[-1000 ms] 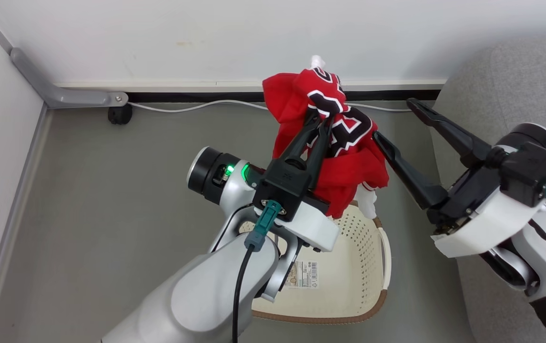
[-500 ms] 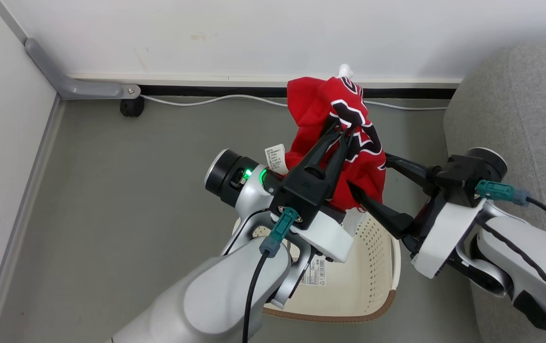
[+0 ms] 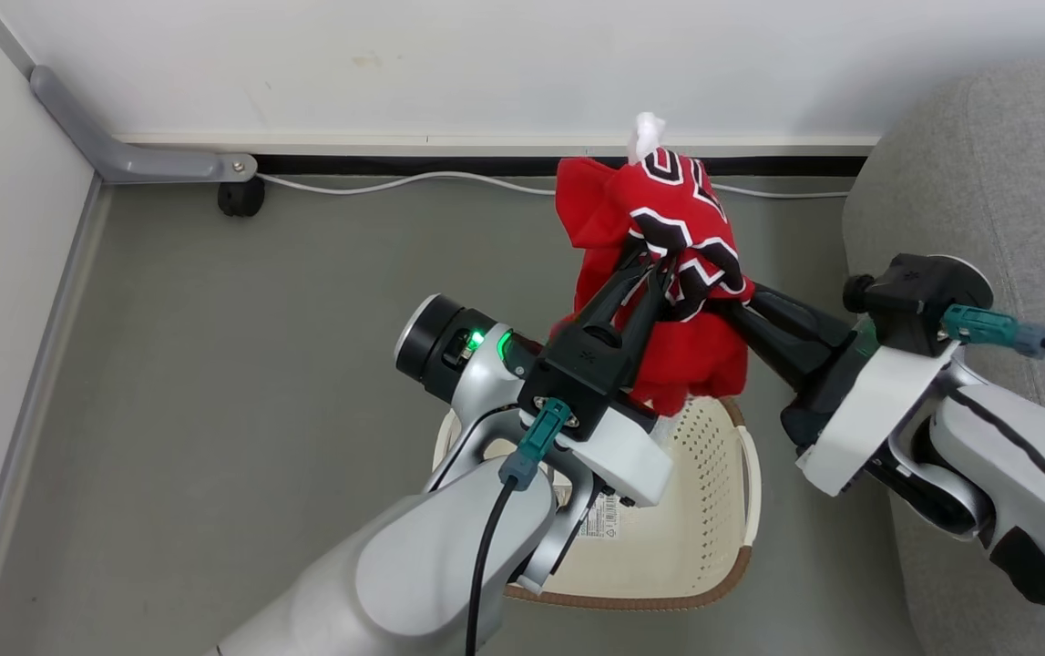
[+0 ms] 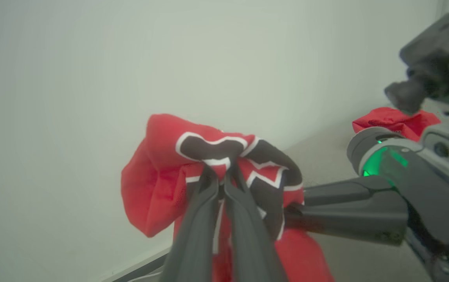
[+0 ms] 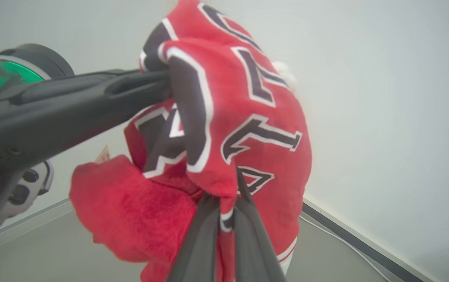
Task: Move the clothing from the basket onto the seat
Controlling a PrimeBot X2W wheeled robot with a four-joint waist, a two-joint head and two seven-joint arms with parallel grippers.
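The left claw is pinched nearly closed on the clothing. Its two dark fingers press together at the centre of the head view, with a fold of red cloth and black numeral caught between them. The right claw points in from the right of the frame, its fingers just as narrow, gripping the lower right side of the same bundle. In the right wrist view a hem of cloth sits between them.

The left forearm rises from the bottom centre, wrist angled to the upper right. The right arm slants up and left from the lower right corner.

The bundle hangs in the air above the far end of the basket, which stands on the grey floor at lower centre. The seat lies along the right edge, apart from the clothing.
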